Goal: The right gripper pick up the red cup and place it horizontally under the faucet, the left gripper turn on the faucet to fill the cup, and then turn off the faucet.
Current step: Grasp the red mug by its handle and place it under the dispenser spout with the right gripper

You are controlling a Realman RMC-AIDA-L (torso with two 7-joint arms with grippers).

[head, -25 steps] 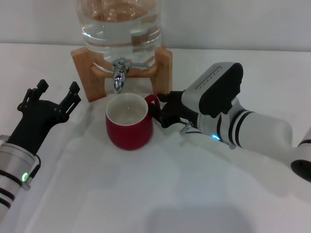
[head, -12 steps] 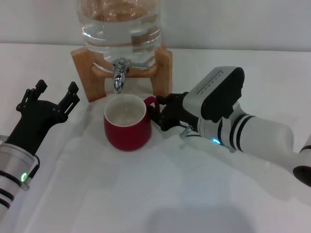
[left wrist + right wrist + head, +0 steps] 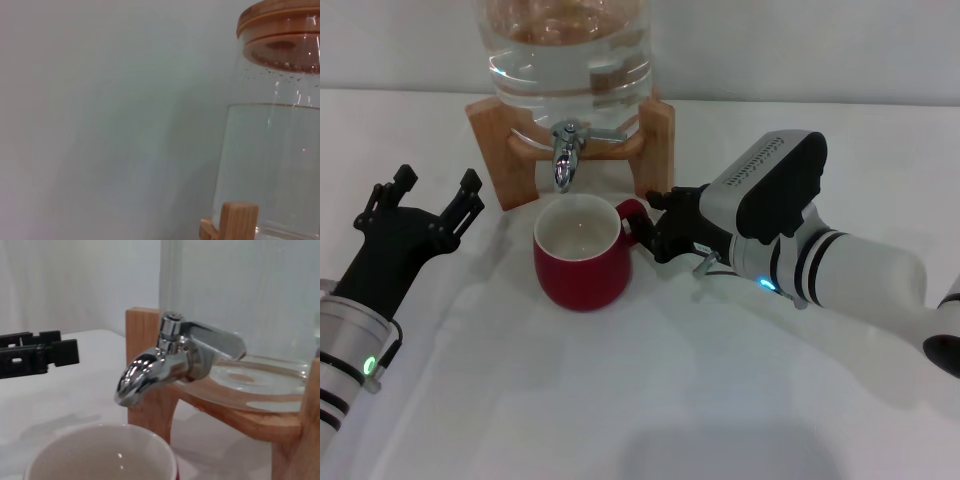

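The red cup (image 3: 581,264) stands upright on the white table (image 3: 650,400), just in front of the wooden stand (image 3: 495,140) and right under the faucet (image 3: 566,152), whose spout hangs over the cup's far rim without touching it. The cup is empty, white inside, and no water runs from the spout.

The right gripper (image 3: 655,228) reaches in from the right, its 2 black prongs at the cup's handle; whether they pinch the handle or only sit beside it I cannot tell, since the handle and the prong tips overlap. Its grey-black box and white arm fill the right side of the table, so room there is tight.

The left gripper (image 3: 430,200) sits to the left of the stand, well apart from the cup, its 2 prongs spread wide with a clear gap between them. Bare table lies between it and the cup, and the whole near part of the table is open (plenty of room to move there).

The glass jar (image 3: 568,50) is cut off at the top in the head view. The left wrist view shows only the jar's side, its wooden lid (image 3: 280,20) and a bit of the stand. In the right wrist view the faucet's lever (image 3: 215,337) points sideways, and the cup shows only its rim.
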